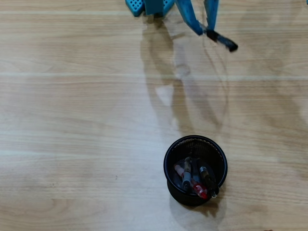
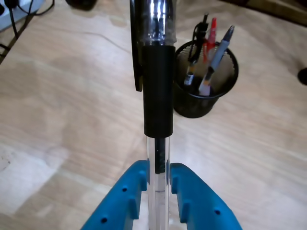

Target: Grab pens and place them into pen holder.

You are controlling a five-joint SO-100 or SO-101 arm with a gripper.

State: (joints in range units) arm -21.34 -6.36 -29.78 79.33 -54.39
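Between the blue gripper fingers, the clear pen is clamped, long axis running straight out, black cap foremost. Three pens stand tilted inside the pen holder.

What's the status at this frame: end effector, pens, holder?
End effector shut on clear pen with black cap, held up off the table. Three pens already in pen holder. Nothing in the way.
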